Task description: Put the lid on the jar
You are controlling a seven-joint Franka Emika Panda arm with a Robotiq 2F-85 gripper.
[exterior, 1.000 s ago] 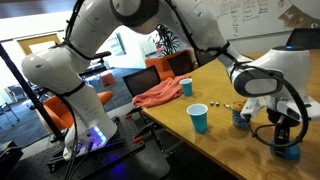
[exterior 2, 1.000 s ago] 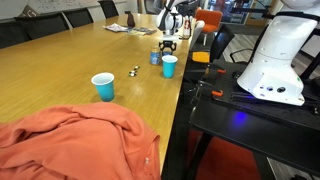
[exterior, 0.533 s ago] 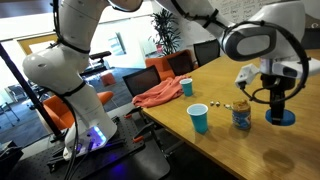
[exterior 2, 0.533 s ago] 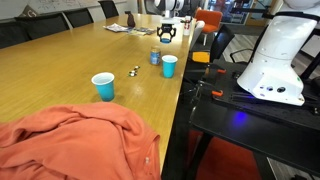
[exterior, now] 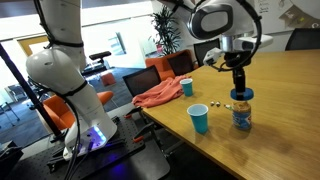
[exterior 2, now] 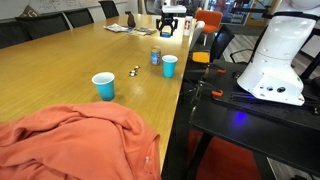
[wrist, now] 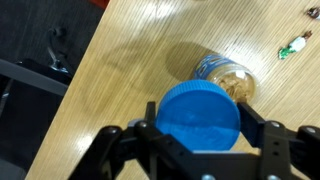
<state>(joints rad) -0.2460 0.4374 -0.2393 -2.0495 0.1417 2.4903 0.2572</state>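
The blue round lid is clamped between my gripper's two black fingers. The jar, clear with tan contents and an open mouth, stands on the wooden table and shows partly past the lid's far edge. In an exterior view the gripper holds the lid just above the jar. In an exterior view the gripper hangs above the jar at the far end of the table; the lid shows small and blue there.
A blue cup stands near the table's edge beside the jar, a teal cup farther back. An orange cloth lies over the table edge. Small bits lie near the jar, and two show in the wrist view.
My gripper has lifted the lid off the table beside the jar and carried it across to just above the jar. The jar and cups have not moved.
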